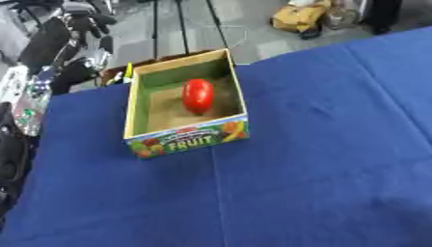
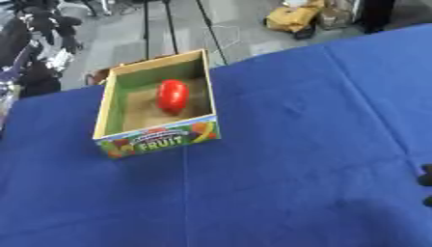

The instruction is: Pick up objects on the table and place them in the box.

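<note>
A cardboard box (image 1: 236,79) with yellow rims and a colourful "FRUIT" label on its front stands on the blue table, left of centre. Inside it, on the brown floor, lies a red oval fruit-like object (image 1: 198,95), also showing as the red object (image 2: 172,95) in the right eye view. At the right edge of the right eye view, low down, a small dark bit of my right hand (image 2: 426,180) pokes in, far from the box. My left hand shows in both views, at the upper left.
The blue cloth (image 1: 320,169) covers the table and spreads wide in front of and right of the box. Beyond the far edge are tripod legs (image 1: 179,24), dark equipment (image 1: 50,43) at the left and a yellow bag (image 1: 300,17) on the floor.
</note>
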Robot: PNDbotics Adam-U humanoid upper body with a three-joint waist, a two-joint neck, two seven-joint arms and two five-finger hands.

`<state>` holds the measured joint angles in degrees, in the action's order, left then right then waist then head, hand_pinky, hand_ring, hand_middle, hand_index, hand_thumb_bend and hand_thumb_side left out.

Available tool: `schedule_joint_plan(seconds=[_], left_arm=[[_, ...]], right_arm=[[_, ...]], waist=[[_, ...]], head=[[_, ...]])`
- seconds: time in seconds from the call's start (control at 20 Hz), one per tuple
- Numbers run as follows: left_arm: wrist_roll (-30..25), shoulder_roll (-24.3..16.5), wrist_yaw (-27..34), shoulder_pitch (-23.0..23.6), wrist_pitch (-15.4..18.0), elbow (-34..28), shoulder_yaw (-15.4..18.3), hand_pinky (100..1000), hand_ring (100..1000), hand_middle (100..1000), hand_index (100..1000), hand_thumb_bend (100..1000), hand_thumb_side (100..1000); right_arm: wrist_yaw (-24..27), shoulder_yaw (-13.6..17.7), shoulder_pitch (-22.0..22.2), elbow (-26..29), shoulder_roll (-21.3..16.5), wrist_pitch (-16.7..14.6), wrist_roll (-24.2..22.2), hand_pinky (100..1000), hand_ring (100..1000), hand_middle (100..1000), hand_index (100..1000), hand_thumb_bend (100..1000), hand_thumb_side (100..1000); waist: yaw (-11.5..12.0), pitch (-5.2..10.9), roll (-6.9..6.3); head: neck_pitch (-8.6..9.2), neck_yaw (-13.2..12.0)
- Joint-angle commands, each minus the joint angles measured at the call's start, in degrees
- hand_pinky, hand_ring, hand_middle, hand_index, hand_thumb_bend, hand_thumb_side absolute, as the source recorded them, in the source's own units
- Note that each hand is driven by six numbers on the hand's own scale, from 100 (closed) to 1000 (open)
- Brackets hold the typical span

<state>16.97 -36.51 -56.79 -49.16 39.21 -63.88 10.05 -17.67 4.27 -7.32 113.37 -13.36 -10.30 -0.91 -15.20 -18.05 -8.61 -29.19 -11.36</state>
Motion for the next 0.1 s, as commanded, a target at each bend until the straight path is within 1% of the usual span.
schedule_joint_plan(seconds=[0.05, 0.1], left_arm=[[2.6, -0.2, 2.7, 1.9, 0.2, -4.8, -1.7, 351, 522, 542, 808, 168, 1000], [3.4, 0.3, 3.4, 3.1, 0.0, -6.0, -2.3, 351, 522, 542, 808, 169, 1000]], right_arm=[[2.3, 0.6, 0.1, 1.2, -1.6, -0.2, 0.8, 487, 653, 579, 740, 117, 942], [3.0, 0.7, 0.2, 1.2, -1.8, -0.2, 1.0, 487, 653, 580, 740, 116, 942]], waist=[[1.1, 1.77, 1.21], [1.7, 2.04, 1.61]], head=[[-1.23, 0.4], [-1.57, 0.3]])
